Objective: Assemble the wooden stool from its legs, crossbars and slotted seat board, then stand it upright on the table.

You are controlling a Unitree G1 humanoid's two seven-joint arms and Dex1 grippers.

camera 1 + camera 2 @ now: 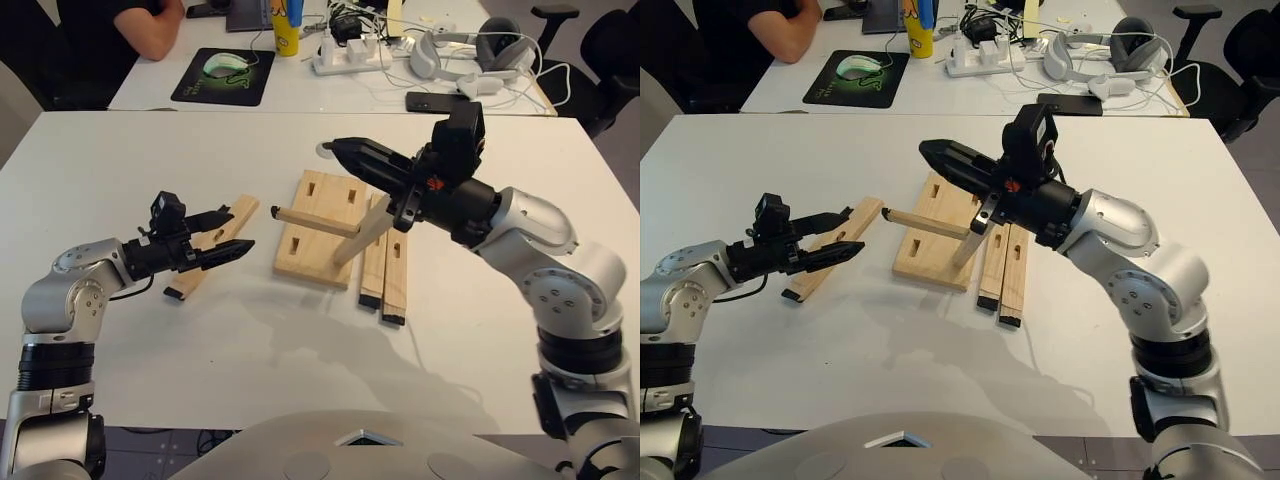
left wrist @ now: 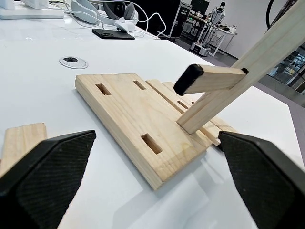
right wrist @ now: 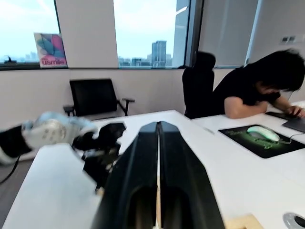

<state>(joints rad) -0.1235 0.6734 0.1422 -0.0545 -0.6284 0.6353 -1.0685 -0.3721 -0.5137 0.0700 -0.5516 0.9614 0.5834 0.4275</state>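
**A:** Slotted seat board (image 1: 312, 205): flat on the table (image 1: 150, 160), slots up.

**B:** Pincers?

**A:** My right pincer (image 1: 340, 150): shut and empty, above a leg (image 1: 362, 238) with its crossbar (image 1: 315, 222), tilted over the board. My left pincer (image 1: 232, 233): released, by a loose leg (image 1: 243, 210).

**B:** Risk?

**A:** The tilted leg could miss its slot and shove the board. Hidden: how deep the leg's foot sits in its slot.
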